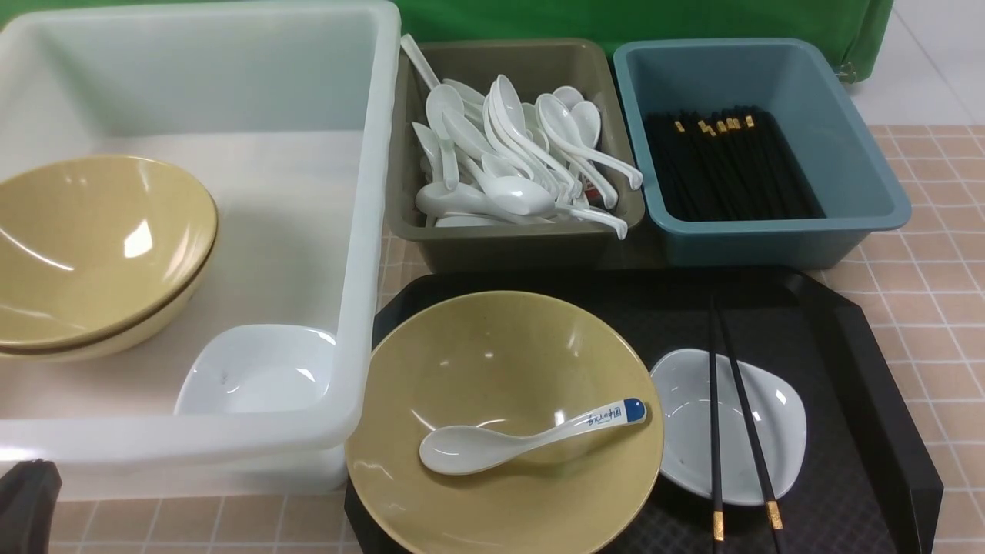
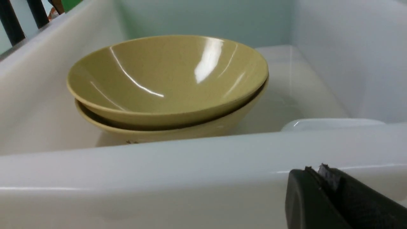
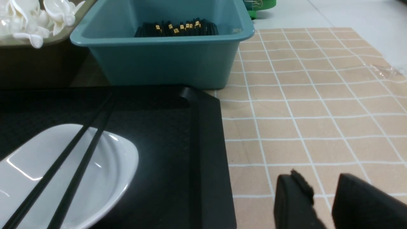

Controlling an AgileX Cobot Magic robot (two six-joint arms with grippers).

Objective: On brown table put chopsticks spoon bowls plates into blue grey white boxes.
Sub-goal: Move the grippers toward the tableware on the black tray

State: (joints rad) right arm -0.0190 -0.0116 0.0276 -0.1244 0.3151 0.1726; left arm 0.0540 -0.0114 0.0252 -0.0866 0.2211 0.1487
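On the black tray (image 1: 869, 362) a yellow bowl (image 1: 492, 369) holds a white spoon (image 1: 523, 438) with a blue-tipped handle. Beside it a white dish (image 1: 777, 419) carries two black chopsticks (image 1: 716, 408); dish (image 3: 105, 165) and chopsticks (image 3: 79, 152) also show in the right wrist view. The white box (image 1: 362, 231) holds two stacked yellow bowls (image 1: 92, 246) and a small white dish (image 1: 254, 369). My left gripper (image 2: 315, 168) is shut and empty, just outside the white box's near wall (image 2: 159, 178); it shows at the front view's lower left (image 1: 27, 504). My right gripper (image 3: 319, 178) is open and empty over the table, right of the tray.
The grey box (image 1: 508, 238) holds several white spoons (image 1: 508, 154). The blue box (image 1: 769, 231) holds several black chopsticks (image 1: 723, 161). The tiled brown table (image 1: 923, 277) extends right of the tray. A green cloth hangs behind the boxes.
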